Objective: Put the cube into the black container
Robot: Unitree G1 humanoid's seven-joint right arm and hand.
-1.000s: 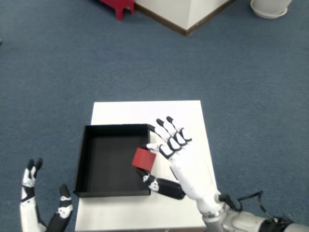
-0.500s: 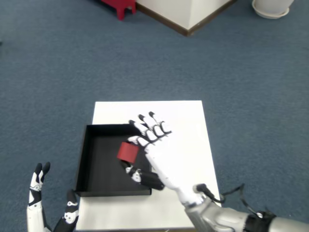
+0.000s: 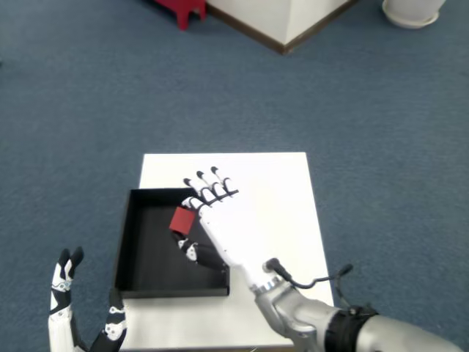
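Thumb and fingers (image 3: 209, 187) of the right hand (image 3: 220, 224) pinch the red cube (image 3: 182, 219), holding it over the inside of the black container (image 3: 132, 253), about midway between its left and right walls. The container sits on the white table (image 3: 293, 191), at its left side.

Place: you are looking at an office or lab-type room | floor: blue-grey carpet (image 3: 88, 110) across the frame | top centre: white wall corner (image 3: 282, 18) with dark baseboard | upper left: red stool (image 3: 179, 9) | lower centre: small white table (image 3: 286, 183) as test stand
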